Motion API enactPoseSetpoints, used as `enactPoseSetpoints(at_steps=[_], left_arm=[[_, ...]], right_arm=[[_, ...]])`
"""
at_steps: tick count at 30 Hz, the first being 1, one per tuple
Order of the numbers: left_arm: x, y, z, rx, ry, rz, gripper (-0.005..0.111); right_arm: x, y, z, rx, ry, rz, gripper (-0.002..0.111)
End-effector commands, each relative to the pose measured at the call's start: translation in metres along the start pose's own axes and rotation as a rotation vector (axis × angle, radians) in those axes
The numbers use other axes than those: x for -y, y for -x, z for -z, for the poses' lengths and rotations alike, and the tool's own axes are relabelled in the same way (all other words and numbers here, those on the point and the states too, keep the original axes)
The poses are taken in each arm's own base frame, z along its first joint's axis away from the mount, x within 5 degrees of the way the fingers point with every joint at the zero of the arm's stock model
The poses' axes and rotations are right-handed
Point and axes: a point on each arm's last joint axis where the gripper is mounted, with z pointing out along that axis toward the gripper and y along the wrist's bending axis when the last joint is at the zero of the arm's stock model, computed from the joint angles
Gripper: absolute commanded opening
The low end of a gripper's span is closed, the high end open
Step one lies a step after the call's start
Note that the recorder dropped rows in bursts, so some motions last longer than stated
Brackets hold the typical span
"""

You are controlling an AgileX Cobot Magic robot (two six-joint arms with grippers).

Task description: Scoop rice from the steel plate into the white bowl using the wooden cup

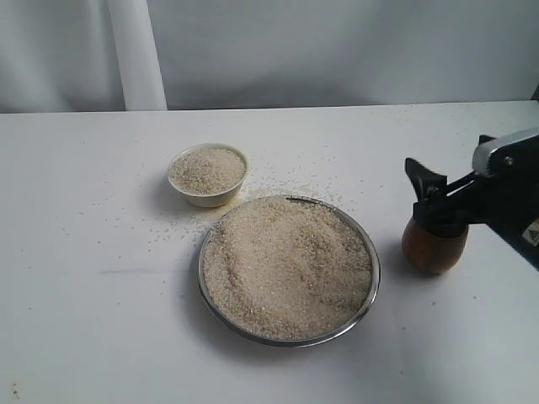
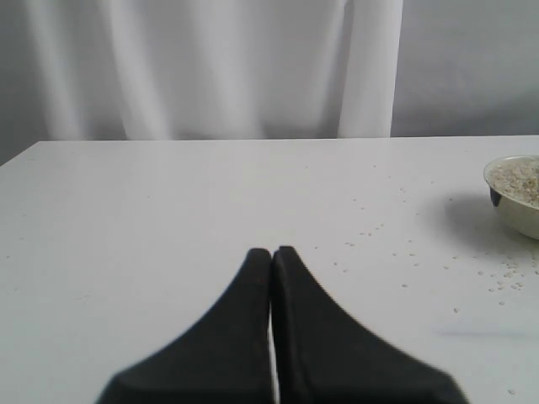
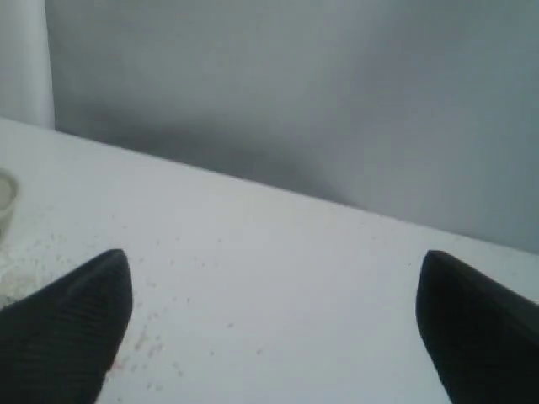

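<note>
The steel plate [image 1: 370,290] sits mid-table, heaped with rice [image 1: 286,265]. Behind it to the left stands the white bowl [image 1: 208,197], filled with rice to its rim; it also shows at the edge of the left wrist view as the white bowl [image 2: 515,215]. The wooden cup [image 1: 433,248] stands upright on the table right of the plate. My right gripper [image 1: 434,202] hangs just over the cup, and in its wrist view the right gripper [image 3: 269,273] is open with only table between the fingers; the cup is hidden there. My left gripper [image 2: 272,257] is shut and empty, out of the exterior view.
Loose grains [image 1: 278,181] are scattered on the white table [image 1: 84,320] around the bowl and behind the plate. A pale curtain and wall [image 1: 337,50] close off the back edge.
</note>
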Motion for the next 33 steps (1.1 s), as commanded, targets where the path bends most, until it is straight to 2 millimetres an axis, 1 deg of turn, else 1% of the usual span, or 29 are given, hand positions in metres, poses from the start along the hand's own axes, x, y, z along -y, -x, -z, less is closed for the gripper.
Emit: enactPoseSetpoints(at_steps=[1,2,3,5,6,9,11,18,22,26,29,33], left_arm=[[0.000,0.000,0.000,0.007,-0.002,0.003,0.000],[0.000,0.000,0.000,0.007,-0.002,0.003,0.000],[0.000,0.000,0.000,0.007,-0.002,0.003,0.000],[0.000,0.000,0.000,0.007,-0.002,0.003,0.000],[0.000,0.000,0.000,0.007,-0.002,0.003,0.000],[0.000,0.000,0.000,0.007,-0.002,0.003,0.000],[0.000,0.000,0.000,0.007,-0.002,0.003,0.000],[0.000,0.000,0.000,0.007,-0.002,0.003,0.000],[0.000,0.000,0.000,0.007,-0.002,0.003,0.000],[0.000,0.000,0.000,0.007,-0.002,0.003,0.000],[0.000,0.000,0.000,0.007,-0.002,0.003,0.000],[0.000,0.000,0.000,0.007,-0.002,0.003,0.000]], right_arm=[[-0.002,0.026,0.021,-0.012,0.018,0.014,0.065],[-0.002,0.033,0.026,-0.006,0.022,0.015,0.058],[-0.002,0.038,0.032,-0.015,0.025,0.007,0.049],[0.000,0.049,0.042,-0.005,0.016,-0.043,0.035],[0.001,0.056,0.049,0.005,0.011,-0.074,0.026],[0.003,0.070,0.065,0.036,-0.001,-0.121,0.008],[0.004,0.079,0.077,0.060,-0.008,-0.132,0.000],[0.007,0.113,0.121,0.263,-0.029,-0.133,0.000],[0.007,0.125,0.141,0.363,-0.037,-0.128,0.000],[0.008,0.133,0.157,0.437,-0.042,-0.123,0.000],[0.008,0.135,0.161,0.456,-0.044,-0.122,0.000],[0.008,0.135,0.161,0.456,-0.044,-0.122,0.000]])
